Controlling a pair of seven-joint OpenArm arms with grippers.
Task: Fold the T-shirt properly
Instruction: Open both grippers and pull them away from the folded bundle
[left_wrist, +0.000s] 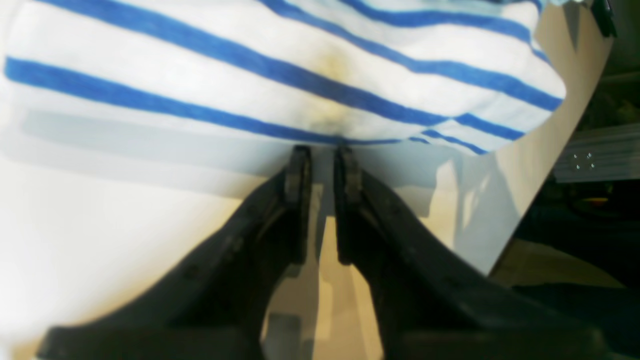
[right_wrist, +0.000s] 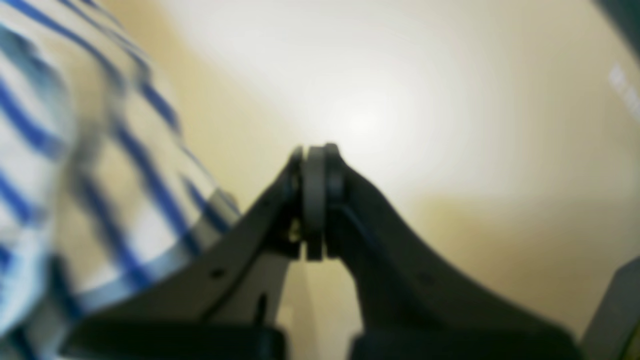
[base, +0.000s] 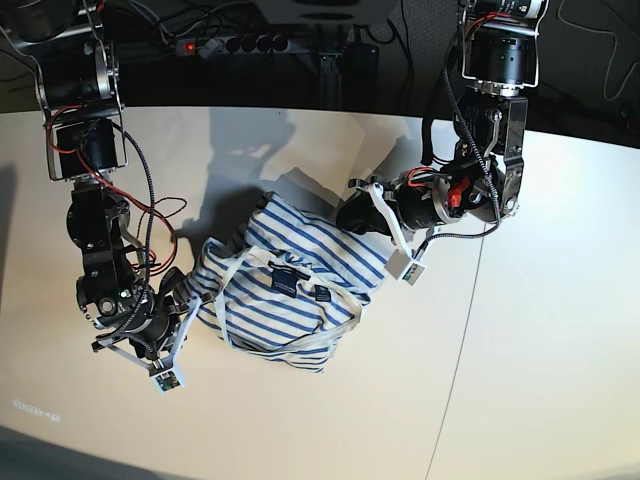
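- The T-shirt (base: 285, 290), white with blue stripes, lies crumpled in a loose heap near the middle of the table (base: 520, 350), with its dark neck label facing up.
- The left gripper (left_wrist: 322, 150) is at the shirt's upper right edge in the base view; its jaws stand a narrow slit apart right at the cloth's rim, and whether they pinch fabric cannot be told.
- That arm hangs down from above and bends sideways toward the shirt.
- The right gripper (right_wrist: 315, 150) is pressed fully closed on nothing, just beside the shirt's left edge.
- Its arm reaches down low over the table.
- Bare tabletop spreads wide to the right of and below the heap.
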